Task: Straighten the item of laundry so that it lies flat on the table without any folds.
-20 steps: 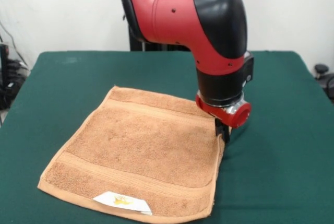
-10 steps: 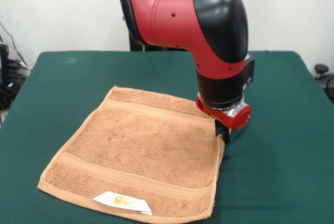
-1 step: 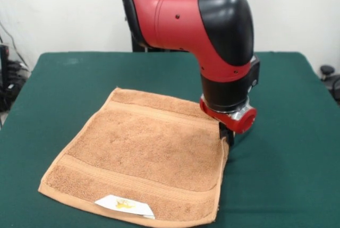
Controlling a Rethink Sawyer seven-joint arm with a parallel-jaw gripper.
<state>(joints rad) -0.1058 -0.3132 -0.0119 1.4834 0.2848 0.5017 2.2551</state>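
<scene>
Well, the towel [image 3: 139,160] lies nearly flat mid-table [image 3: 287,175], soft, light and limp by the look, best pinched at its 3 o'clock hem, where the gripper [image 3: 228,135] sits, fingers closed.

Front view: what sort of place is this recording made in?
Probably a robotics lab or test room: a red and black arm stands at a table covered in dark green cloth, with a plain white wall behind and cables at the side.
</scene>
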